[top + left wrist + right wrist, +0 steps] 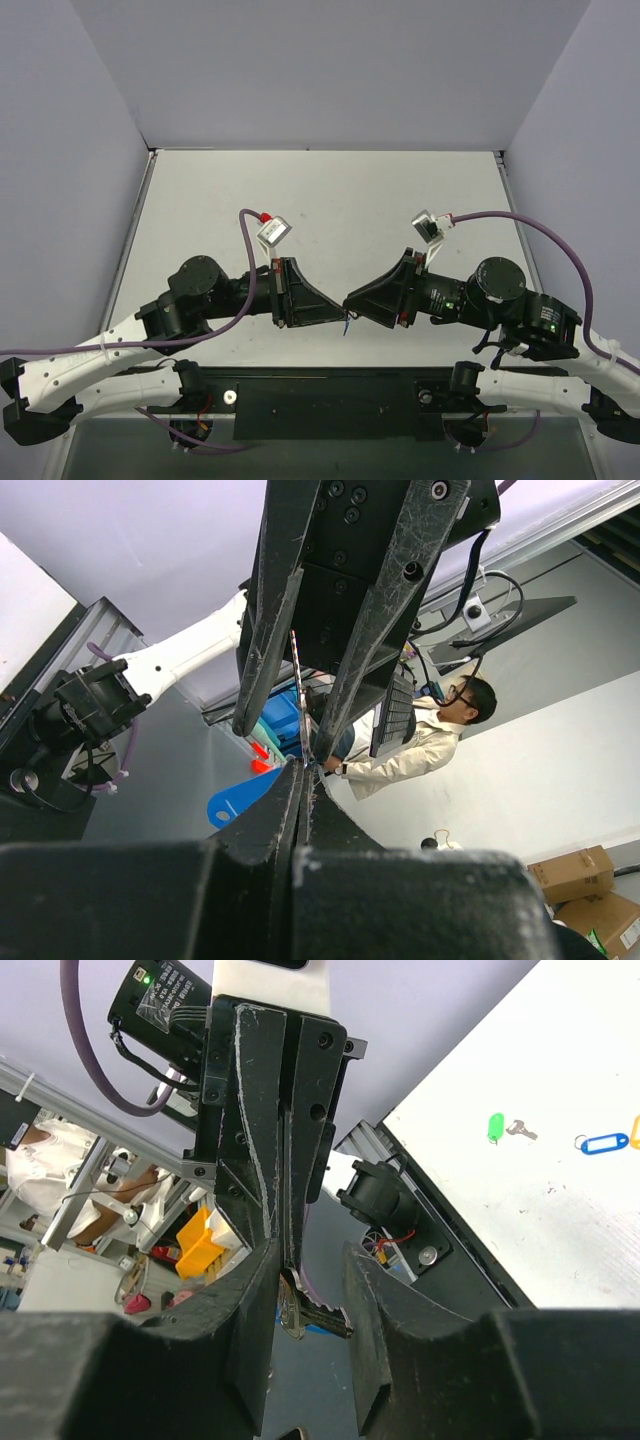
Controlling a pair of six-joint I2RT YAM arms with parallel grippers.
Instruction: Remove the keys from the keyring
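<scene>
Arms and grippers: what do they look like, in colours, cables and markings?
The left arm and right arm have white lower links and black joints. The left gripper and right gripper are black, with tapering, scratched fingers. A purple cable runs to a grey wrist camera on each.

The white bench [320, 190] stands inside pale grey walls [330, 70]. In the right wrist view, a green tag [495, 1126] lies flat on a white surface, well apart from everything near the camera. To that view's left are a yellow bin [195, 1245] and a person in a white shirt [50, 1170]. The left wrist view shows a person in a cream jacket [425, 750], blue bins [275, 715] and, low at the right, cardboard boxes [590, 900].
</scene>
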